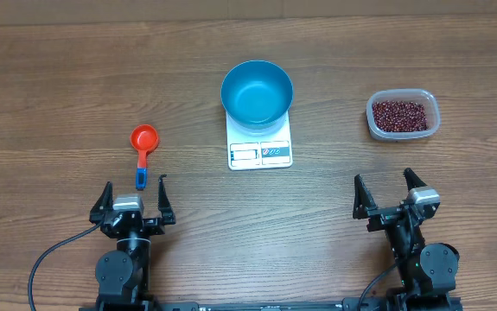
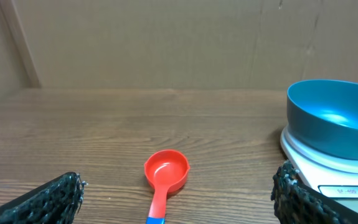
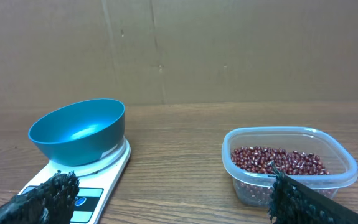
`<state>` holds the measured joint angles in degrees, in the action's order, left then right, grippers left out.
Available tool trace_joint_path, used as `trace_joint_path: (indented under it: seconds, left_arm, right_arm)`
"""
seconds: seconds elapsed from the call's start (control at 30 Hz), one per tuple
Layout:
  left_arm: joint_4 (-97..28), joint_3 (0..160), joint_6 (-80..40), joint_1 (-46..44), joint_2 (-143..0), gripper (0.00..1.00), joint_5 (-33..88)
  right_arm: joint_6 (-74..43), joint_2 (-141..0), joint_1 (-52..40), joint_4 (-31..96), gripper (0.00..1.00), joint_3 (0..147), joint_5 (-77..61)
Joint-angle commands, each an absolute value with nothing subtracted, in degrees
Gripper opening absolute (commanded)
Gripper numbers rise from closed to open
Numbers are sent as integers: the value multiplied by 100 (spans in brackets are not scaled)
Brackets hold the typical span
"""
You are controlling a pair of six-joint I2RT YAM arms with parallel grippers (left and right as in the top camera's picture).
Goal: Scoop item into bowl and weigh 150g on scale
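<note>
Progress: at the very start, by the look of it; no scooping is done yet.
Done so far: round deep bright blue plastic bowl (image 1: 257, 91) sits on the flat white rectangular kitchen scale (image 1: 261, 154), covering its far part; the display and button strip shows at the near edge.
Bowl contents: empty, bare blue inside in all three views.
Left to do: everything, judging from the layout. Grab the scoop, dip it in the tub, tip beans into the bowl, repeat until the scale reads the target weight.
Task item: small dark red-brown beans (image 1: 400, 114), tiny and many, a loose maroon heap; likely to roll off a scoop easily.
Item location: all inside the clear rounded-rectangular plastic tub (image 1: 373, 128), on the robot's right of the scale and well apart from it; none in the bowl, none seen spilled.
Fill level: partway up the tub wall in the right wrist view.
Scoop: red plastic measuring scoop with blue handle tip (image 1: 144, 138), lying flat, cup up, empty, left of the scale, handle toward the left arm.
Left gripper (image 1: 135, 184): jaws spread wide, holding nothing, handle tip about level with the fingertips; contact cannot be told.
Right gripper (image 1: 383, 176): jaws spread wide, holding nothing, at the near side, well short of the tub.
Scale readout: too small to read.
Surface: brown wood-grain table (image 1: 58, 86).
</note>
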<state>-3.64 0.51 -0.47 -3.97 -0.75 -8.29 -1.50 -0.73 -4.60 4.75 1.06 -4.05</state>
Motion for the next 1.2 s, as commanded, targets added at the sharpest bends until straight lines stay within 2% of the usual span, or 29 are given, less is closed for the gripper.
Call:
trace_joint_path:
  seconds: [0.0, 0.63, 0.93, 1.17]
  left_arm:
    - [-364, 60, -351, -336, -27, 100, -714]
    - [-576, 554, -346, -333, -414, 100, -593]
    - [-733, 1717, -539, -333, -2001, 99, -585]
    - [-1879, 3312, -648, -333, -3656, 100, -54]
  right_arm:
    - [-163, -16, -486, 458, 100, 45, -364]
    - [-163, -16, -486, 458, 100, 45, -364]
    - [-163, -16, -486, 458, 100, 45, -364]
    - [-163, -16, -486, 458, 100, 45, -364]
